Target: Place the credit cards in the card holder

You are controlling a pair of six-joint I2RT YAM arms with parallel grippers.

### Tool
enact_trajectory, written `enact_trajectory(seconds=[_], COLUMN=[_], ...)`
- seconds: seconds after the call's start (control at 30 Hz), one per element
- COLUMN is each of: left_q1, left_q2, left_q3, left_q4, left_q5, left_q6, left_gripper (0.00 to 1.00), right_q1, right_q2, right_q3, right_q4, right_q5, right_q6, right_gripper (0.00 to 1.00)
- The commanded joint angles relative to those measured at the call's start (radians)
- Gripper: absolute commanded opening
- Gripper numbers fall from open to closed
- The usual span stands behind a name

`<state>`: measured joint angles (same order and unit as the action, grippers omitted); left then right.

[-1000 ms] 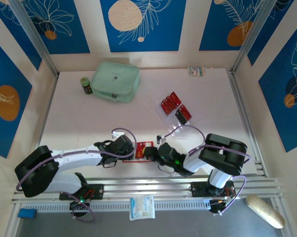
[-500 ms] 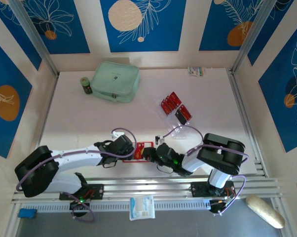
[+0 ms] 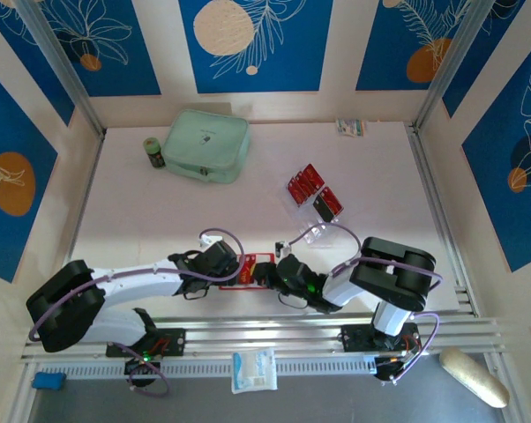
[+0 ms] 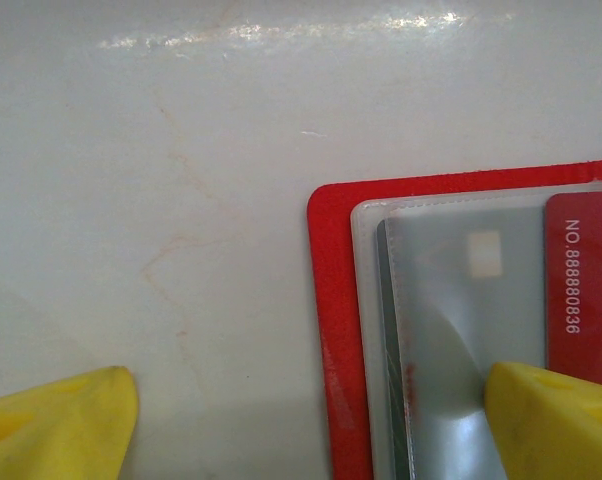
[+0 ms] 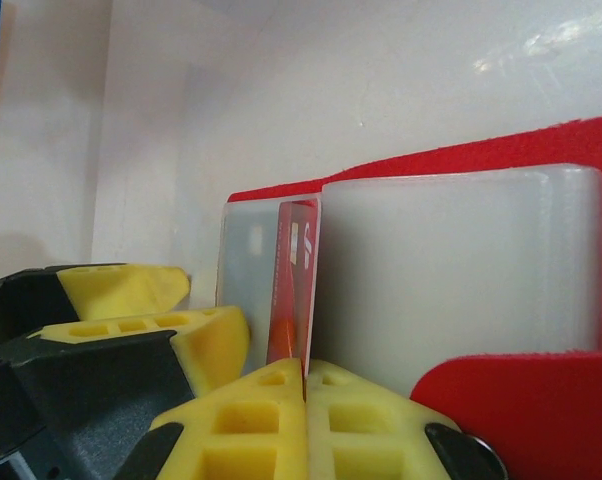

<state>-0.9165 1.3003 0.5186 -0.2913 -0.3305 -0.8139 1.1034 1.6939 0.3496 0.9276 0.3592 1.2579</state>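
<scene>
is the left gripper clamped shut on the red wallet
No, the left gripper stands wide open, one side over the table, the other over the card holder.

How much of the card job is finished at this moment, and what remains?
Done: one card seems to lie under a clear pocket of the open card holder. In hand: the right gripper pinches a red card at the pockets; the open left gripper rests one finger on the holder. Remaining: red cards in the clear tray.
</scene>
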Motion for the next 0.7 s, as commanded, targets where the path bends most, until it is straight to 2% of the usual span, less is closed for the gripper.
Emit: enact_trajectory(seconds=[0.0, 0.2, 0.53, 0.67], left_q1=[0.008, 0.013, 0.016, 0.016], left_q2=[-0.014, -0.058, 0.009, 0.001], left_q3=[-0.026, -0.001, 0.002, -0.027], left_q4=[-0.15, -0.172, -0.13, -0.126], left_q5=[-0.013, -0.026, -0.004, 0.0], left_q6=[0.006, 0.014, 0.019, -0.002], left_gripper=[0.89, 0.91, 0.92, 0.91], right_q1=[0.009, 0.008, 0.008, -0.013], right_q2=[0.032, 0.038, 0.033, -0.016], right_q3=[0.007, 0.006, 0.004, -0.004], right_q4=[-0.069, -0.07, -0.061, -0.062], right_q5=[-0.009, -0.009, -0.02, -0.05], right_q6=[0.0, 0.006, 0.01, -0.02], right_gripper=[0.0, 0.0, 0.0, 0.0])
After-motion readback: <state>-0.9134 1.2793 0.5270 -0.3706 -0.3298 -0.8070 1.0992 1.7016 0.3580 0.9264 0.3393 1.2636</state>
